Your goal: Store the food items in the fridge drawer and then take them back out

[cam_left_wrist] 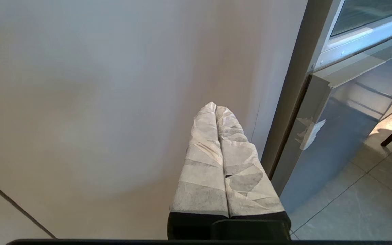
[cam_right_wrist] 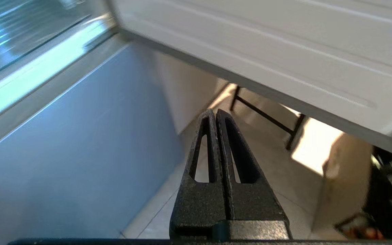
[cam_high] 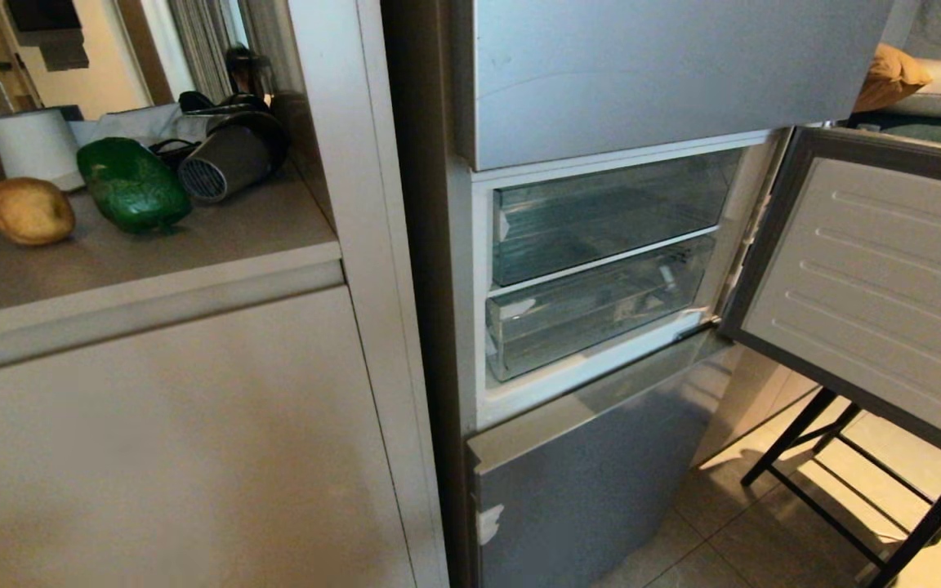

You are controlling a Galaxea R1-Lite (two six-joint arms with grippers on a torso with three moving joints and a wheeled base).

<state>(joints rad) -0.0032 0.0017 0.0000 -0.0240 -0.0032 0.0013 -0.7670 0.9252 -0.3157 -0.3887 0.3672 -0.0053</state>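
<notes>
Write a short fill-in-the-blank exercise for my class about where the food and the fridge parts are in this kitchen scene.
1. The potato and the green bell pepper lie on the ____, not in the fridge.
2. The middle fridge door stands ____.
3. The two clear fridge drawers sit one ____ the other.
4. The fingers of the right hand are pressed ____.

Missing words: counter; open; above; together

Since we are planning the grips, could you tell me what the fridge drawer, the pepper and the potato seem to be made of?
Drawer: clear hard plastic, by the look; the ridged floor shows through its front.
Pepper: glossy dark green skin with bright highlights; real or plastic replica, cannot tell.
Potato: matte tan skin, dull sheen; likewise could be real or a model.
</notes>
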